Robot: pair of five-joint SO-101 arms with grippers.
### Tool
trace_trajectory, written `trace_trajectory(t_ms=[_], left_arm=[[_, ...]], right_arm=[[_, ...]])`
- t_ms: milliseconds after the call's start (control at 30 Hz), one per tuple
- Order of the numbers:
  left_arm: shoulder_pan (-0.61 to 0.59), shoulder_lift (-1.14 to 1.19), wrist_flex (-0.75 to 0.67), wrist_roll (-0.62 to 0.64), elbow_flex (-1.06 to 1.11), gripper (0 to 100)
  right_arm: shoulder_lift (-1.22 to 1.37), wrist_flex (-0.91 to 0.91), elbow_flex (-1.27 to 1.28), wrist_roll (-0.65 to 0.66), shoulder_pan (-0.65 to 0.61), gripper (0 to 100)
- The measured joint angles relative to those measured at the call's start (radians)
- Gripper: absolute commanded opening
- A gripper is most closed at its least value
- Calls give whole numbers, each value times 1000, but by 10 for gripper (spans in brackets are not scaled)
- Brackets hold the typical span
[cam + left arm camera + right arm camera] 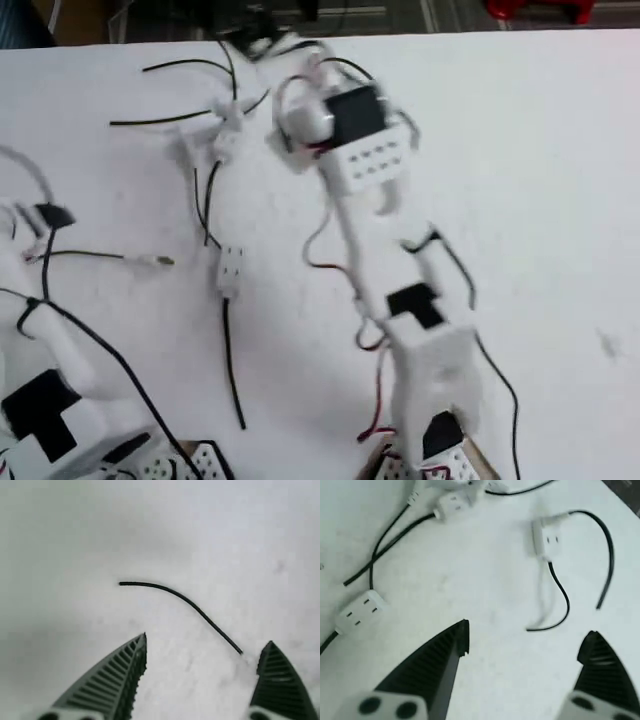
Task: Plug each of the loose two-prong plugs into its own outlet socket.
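A loose two-prong plug (155, 261) lies on the white table at the left, its black cord trailing toward the left arm (45, 400). A white outlet block (231, 268) lies mid-table and another socket (228, 125) sits farther back. My right gripper (528, 630) is open above the table, with nothing between its fingers. Beyond it lie a three-way outlet block (360, 611), a small socket (543, 537) on a black cord, and another socket (454, 501). My left gripper (207, 640) is open over a thin black cable (185, 600), apart from it.
Several black cords (180, 120) criss-cross the back left of the table. The right arm (400, 270) stretches from the front edge toward the back middle. A cord (232, 370) runs forward from the mid-table block. The table's right half (540, 200) is bare white.
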Motion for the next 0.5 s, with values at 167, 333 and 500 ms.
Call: trace_trajectory(t_ms=[167, 333, 500], left_arm=[[166, 0, 157, -175, -123, 343], [270, 0, 143, -394, -144, 343], [302, 0, 78, -674, -144, 343]], right_arm=[[-229, 0, 311, 2, 126, 337], [-371, -5, 641, 2, 284, 337], [-404, -87, 934, 0, 434, 337]])
